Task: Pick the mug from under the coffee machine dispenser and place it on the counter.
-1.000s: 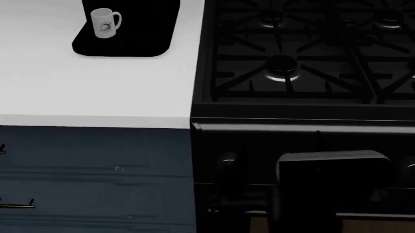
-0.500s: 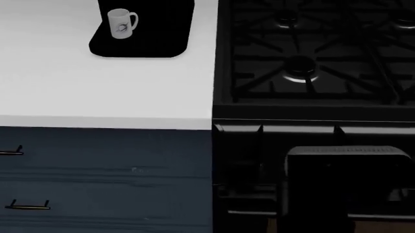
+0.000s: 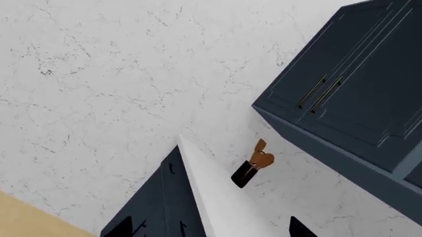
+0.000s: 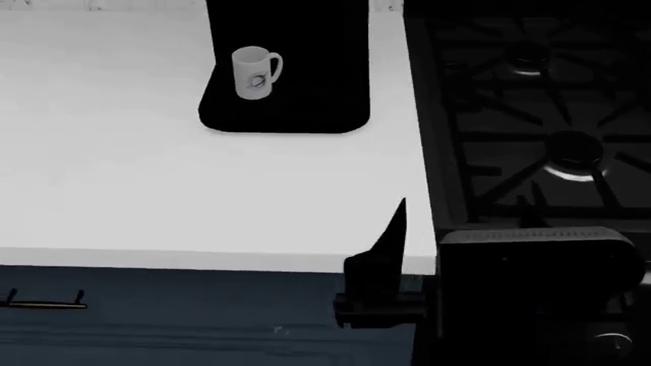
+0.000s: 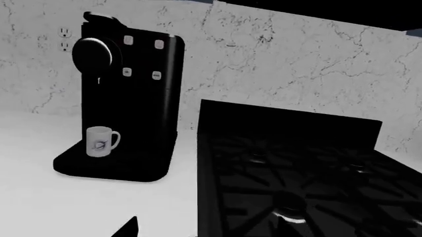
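Observation:
The white mug stands upright on the black base of the coffee machine, at the back of the white counter. In the right wrist view the mug sits under the round dispenser, handle to the right. My right gripper is at the counter's front edge beside the stove, well short of the mug. Its jaws are apart and empty. One finger stands out against the counter and the other is lost against the stove. My left gripper is open, empty and aimed at a far wall.
A black gas stove with grates adjoins the counter on the right and also shows in the right wrist view. Dark blue drawers lie under the counter. A veined white wall with an outlet stands behind the machine.
The head view has shifted, so the mug and machine sit further right and lower in it. My right gripper now shows over the counter's front edge, no longer just in front of the stove.

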You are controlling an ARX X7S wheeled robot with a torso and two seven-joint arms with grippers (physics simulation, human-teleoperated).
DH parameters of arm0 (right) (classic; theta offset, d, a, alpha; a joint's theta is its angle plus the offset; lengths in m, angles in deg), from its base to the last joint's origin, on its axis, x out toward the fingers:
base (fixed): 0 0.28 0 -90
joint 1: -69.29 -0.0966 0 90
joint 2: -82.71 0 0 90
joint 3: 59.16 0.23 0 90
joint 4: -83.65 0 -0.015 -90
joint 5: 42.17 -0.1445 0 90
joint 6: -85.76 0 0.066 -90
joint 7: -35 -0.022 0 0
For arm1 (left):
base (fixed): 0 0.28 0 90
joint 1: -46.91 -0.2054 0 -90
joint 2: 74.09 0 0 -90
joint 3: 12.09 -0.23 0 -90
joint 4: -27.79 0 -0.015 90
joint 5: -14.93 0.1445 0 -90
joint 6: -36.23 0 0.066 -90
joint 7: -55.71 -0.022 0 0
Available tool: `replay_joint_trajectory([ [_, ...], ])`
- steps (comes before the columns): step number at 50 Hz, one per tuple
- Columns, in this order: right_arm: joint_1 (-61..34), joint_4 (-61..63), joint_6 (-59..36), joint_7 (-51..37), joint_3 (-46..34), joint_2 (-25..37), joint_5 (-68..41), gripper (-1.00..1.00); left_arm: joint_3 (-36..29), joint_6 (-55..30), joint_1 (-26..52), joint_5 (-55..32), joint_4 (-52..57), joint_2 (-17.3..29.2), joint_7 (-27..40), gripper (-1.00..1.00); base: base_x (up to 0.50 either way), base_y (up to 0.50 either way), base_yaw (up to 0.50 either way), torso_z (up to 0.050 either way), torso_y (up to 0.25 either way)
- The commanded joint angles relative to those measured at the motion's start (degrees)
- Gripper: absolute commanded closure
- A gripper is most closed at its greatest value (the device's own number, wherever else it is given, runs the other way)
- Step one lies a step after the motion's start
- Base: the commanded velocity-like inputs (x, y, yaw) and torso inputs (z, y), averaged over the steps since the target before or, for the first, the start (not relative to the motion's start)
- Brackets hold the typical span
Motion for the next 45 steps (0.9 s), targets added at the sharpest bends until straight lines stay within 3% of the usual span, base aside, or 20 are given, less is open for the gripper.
replay_joint_trajectory([
  [1, -0.21, 0.65, -1.31, -0.75, 0.57, -0.11, -0.55, -1.00, -0.02, 0.09, -1.44, -2.47, 0.06, 0.27, 2.45, -1.00, 0.43, 0.43, 0.00, 0.000, 0.000],
  [25, 0.67, 0.19, -0.78, 0.10, 2.94, -0.82, -3.07, -1.00, -0.62, 0.52, -3.25, -5.13, -0.13, 0.55, 4.63, -1.00, 0.26, 0.49, 0.00, 0.000, 0.000],
  [45, 1.31, 0.27, -0.60, 0.52, 5.73, -1.26, -5.27, -1.00, -1.14, 0.70, -4.39, -6.62, -0.29, 0.80, 6.33, -1.00, 0.44, 0.26, 0.00, 0.000, 0.001],
])
